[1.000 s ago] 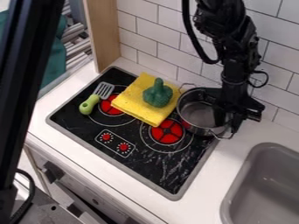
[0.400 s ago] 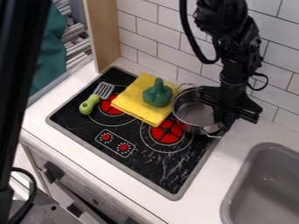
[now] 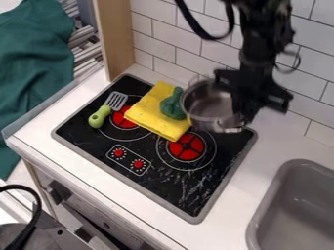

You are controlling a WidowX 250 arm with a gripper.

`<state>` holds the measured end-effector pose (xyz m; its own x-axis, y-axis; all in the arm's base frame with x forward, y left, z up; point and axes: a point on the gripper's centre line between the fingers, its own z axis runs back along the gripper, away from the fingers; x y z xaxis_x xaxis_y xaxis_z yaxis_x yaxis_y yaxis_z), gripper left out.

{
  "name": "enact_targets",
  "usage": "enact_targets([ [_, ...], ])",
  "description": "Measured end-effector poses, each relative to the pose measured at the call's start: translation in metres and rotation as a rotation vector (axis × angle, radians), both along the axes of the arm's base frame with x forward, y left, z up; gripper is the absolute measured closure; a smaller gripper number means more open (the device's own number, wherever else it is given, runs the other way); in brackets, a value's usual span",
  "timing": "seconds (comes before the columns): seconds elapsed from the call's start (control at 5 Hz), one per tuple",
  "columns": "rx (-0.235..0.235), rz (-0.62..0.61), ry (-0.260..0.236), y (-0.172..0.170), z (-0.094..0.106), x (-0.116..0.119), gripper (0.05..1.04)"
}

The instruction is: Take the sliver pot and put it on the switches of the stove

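My end effector (image 3: 240, 111) is at the stove's far side, pinching the pot (image 3: 207, 103) by its rim. Pot above the stove (image 3: 186, 193), beyond the nearest burner (image 3: 186, 146); switches (image 3: 128, 159) uncovered. Green toy (image 3: 172, 104) on yellow cloth (image 3: 154, 114), partly behind the pot in view. Spatula (image 3: 100, 117), green-handled, beside the cloth, over another burner's edge. Stove set in white desk (image 3: 225, 222); grey sink (image 3: 297, 215) too.

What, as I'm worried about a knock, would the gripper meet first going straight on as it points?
The gripper points down with the silver pot in it, so the pot's base would probably meet the black stove top first; the gap is unclear.
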<state>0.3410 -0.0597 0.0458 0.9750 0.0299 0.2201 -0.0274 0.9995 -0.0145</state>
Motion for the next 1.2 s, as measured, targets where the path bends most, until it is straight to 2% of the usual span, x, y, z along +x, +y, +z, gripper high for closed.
enact_targets([
  [0.2, 0.004, -0.001, -0.005, 0.008, 0.022, -0.018, 1.022],
  [0.4, 0.006, 0.065, 0.020, 0.033, 0.018, -0.033, 1.022],
  [0.8, -0.004, 0.185, 0.105, 0.083, -0.021, -0.055, 1.022],
  [1.2, -0.018, 0.207, 0.167, 0.101, -0.036, -0.064, 1.022],
])
